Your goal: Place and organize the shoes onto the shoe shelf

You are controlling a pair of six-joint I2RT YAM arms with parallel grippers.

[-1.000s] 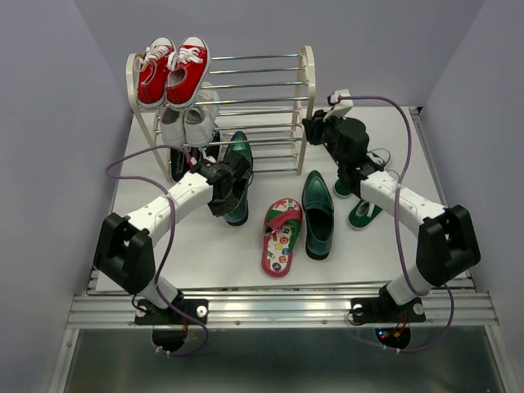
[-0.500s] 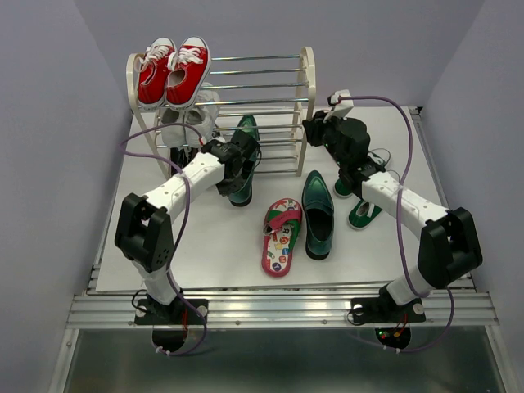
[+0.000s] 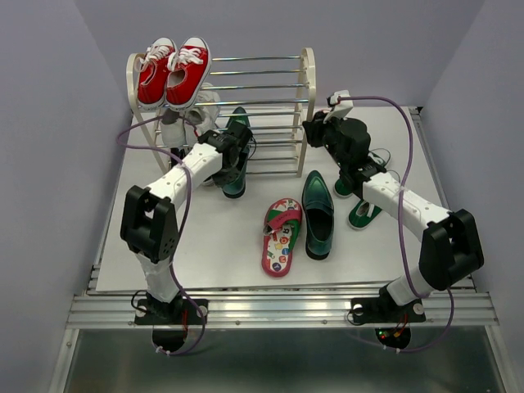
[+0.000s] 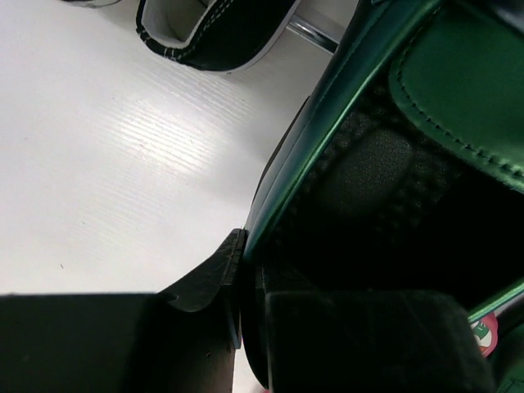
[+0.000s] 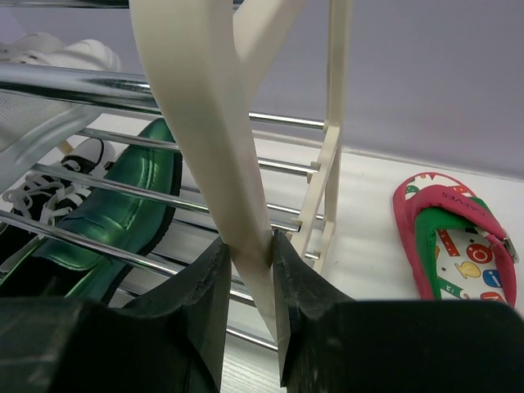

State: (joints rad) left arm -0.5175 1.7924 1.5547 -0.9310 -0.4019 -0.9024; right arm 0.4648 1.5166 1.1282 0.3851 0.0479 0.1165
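My left gripper [image 3: 228, 155] is shut on the side wall of a dark green glossy loafer [image 3: 238, 124]; its toe reaches in among the lower rods of the shoe shelf [image 3: 278, 82]. In the left wrist view the loafer [image 4: 393, 164] fills the right side, pinched at my gripper [image 4: 250, 311]. My right gripper [image 3: 315, 131] is shut on the shelf's cream right side frame [image 5: 205, 123], seen between my jaws [image 5: 250, 278]. The second loafer [image 3: 317, 214] and a pink flip-flop [image 3: 280, 235] lie on the table. Green sneakers [image 3: 364, 214] lie partly hidden behind my right arm.
Red sneakers [image 3: 172, 72] sit on the top tier at the left, with white sneakers [image 3: 192, 110] on the tier below. A black sneaker [image 4: 213, 33] sits on the bottom tier, left of the held loafer. Purple walls stand close on both sides.
My left arm has carried the loafer away from me and up to the shelf; its toe now sits among the lower rods. The right arm has not moved.
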